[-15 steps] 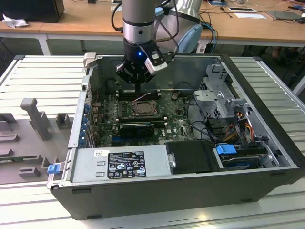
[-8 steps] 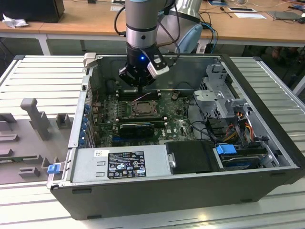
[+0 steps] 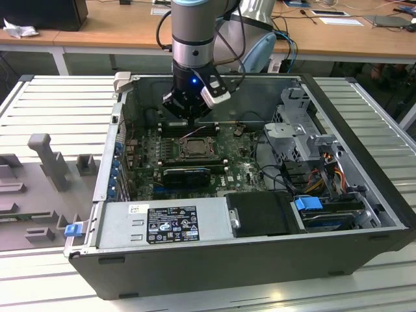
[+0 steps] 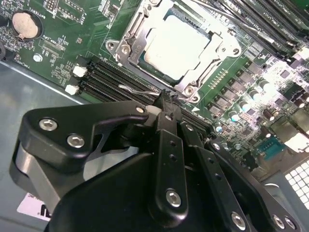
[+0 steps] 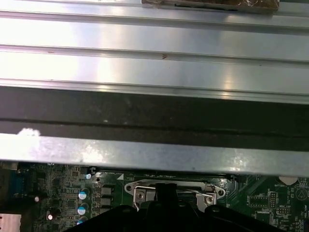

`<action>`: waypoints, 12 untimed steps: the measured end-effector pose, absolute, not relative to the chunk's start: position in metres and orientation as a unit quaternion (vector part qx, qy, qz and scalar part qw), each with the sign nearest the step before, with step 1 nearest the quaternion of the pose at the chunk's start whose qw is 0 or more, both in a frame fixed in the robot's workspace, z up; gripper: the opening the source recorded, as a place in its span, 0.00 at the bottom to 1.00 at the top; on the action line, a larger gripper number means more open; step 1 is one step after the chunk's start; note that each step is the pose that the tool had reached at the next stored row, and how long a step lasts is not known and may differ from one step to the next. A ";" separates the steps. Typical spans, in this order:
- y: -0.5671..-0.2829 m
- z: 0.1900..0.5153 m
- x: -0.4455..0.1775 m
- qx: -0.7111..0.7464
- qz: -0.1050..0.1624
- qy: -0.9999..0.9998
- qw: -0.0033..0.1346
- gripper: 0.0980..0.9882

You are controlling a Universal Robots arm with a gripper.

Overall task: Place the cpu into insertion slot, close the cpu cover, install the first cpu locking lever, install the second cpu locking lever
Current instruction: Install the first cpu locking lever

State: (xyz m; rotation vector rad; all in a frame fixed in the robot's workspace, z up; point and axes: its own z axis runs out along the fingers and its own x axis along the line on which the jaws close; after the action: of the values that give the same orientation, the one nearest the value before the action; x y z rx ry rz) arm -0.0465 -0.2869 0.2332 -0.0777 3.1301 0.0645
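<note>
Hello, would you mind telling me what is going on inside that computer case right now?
A robot arm is working inside an open computer case on the CPU socket. In the second wrist view, the cpu already sits in the insertion slot, with the cpu cover lying closed around it. The gripper is shut, its tips at a thin wire locking lever beside the socket, next to the memory slots. That lever is not latched.

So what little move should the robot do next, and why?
Probably push the lever down toward its catch. The cpu already sits under the closed cover, and the shut jaws are right beside that wire, which looks unhooked.
</note>
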 end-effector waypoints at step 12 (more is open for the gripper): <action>-0.278 0.229 -0.036 -0.026 0.021 0.999 0.005 0.01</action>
State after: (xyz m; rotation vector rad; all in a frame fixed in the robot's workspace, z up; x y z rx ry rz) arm -0.0361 -0.2783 0.2288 -0.0826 3.1299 0.0668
